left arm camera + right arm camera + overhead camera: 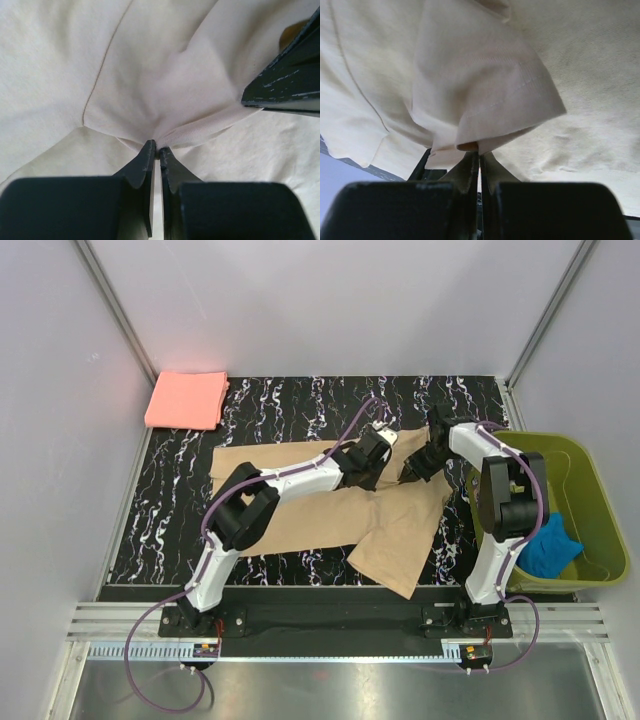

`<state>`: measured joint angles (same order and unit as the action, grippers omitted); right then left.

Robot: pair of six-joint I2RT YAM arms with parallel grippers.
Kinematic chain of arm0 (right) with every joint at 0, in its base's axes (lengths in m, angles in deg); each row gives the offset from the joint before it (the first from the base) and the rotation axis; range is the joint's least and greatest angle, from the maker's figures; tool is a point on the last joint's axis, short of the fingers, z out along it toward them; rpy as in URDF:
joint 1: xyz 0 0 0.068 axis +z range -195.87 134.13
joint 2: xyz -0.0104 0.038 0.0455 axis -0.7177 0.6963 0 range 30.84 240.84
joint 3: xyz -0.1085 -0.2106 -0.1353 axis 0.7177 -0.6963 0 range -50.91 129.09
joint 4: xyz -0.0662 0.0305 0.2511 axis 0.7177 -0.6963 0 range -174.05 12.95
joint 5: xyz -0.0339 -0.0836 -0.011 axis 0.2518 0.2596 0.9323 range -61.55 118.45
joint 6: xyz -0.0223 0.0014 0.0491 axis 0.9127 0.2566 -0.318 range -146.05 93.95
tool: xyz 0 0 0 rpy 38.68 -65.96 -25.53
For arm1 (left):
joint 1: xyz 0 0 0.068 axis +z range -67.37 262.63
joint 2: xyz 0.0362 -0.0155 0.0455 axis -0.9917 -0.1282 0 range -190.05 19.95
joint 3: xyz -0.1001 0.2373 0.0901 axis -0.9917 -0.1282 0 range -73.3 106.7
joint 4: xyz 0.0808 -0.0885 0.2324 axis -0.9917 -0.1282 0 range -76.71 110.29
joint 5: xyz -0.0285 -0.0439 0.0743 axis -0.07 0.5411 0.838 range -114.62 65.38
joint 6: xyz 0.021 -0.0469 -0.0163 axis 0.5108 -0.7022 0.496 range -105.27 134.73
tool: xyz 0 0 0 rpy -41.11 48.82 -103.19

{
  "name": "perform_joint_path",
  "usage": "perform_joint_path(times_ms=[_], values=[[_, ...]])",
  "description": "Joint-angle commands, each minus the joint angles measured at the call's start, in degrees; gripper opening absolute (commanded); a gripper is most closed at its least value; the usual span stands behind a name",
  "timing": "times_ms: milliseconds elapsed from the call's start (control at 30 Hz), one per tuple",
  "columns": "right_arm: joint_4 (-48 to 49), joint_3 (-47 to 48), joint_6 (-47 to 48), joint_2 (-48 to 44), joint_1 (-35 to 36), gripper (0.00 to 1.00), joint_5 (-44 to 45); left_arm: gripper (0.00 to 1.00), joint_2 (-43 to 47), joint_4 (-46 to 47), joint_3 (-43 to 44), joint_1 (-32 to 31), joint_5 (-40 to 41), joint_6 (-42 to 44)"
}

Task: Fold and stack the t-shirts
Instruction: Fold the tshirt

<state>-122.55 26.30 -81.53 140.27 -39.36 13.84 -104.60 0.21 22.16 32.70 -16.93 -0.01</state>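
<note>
Tan t-shirt [390,540] sits pinched in left pincer [155,149] and right pincer [479,156].

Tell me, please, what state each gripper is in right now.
Left gripper: closed, pinching a fold of the tan t-shirt.
Right gripper: closed on a hemmed edge of the same shirt.

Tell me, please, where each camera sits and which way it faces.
Top: above and behind the bases, looking down on the table; shows both arms, tan shirt, pink shirt, basket.
Left wrist: on the left arm, looking along the left gripper, pinched on a fold of the tan shirt.
Right wrist: on the right arm, looking along the right gripper, shut on the shirt's hem.
Shared: all three views show the tan shirt.
</note>
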Motion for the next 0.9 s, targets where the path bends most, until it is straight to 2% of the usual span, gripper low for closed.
perform_joint_path(times_ms=[0,233,467,533,667,767,833,867], values=[[0.76,-1.53,-0.67,-3.34,0.18,0.0,2.31,0.07,3.7,-2.95,-1.33,1.33,0.84,1.38],[3.22,-7.42,-4.98,-5.62,0.97,0.0,1.69,0.07,4.14,-2.87,-3.61,2.29,0.84,0.42],[3.4,-10.05,-7.97,-9.14,3.34,0.04,4.5,0.14,4.67,-3.13,-3.88,3.79,0.93,0.41],[3.39,-10.76,-9.38,-10.8,3.95,0.09,4.85,0.19,5.02,-3.04,-3.88,4.14,0.76,0.94],[3.49,-11.65,-7.11,-12.31,4.84,0.27,3.72,0.32,6.86,-2.95,-4.23,5.37,-1.17,2.35],[1.55,-9.63,0.71,-13.97,4.84,0.34,4.15,0.42,13.0,0.12,-8.78,6.51,-5.21,4.37],[1.9,-6.74,8.96,-15.9,5.01,0.39,8.09,0.47,19.04,1.79,-13.18,7.56,-7.33,4.55],[2.42,-5.59,14.12,-16.17,4.92,0.48,11.76,0.48,21.08,1.79,-14.24,9.22,-7.33,4.55]])
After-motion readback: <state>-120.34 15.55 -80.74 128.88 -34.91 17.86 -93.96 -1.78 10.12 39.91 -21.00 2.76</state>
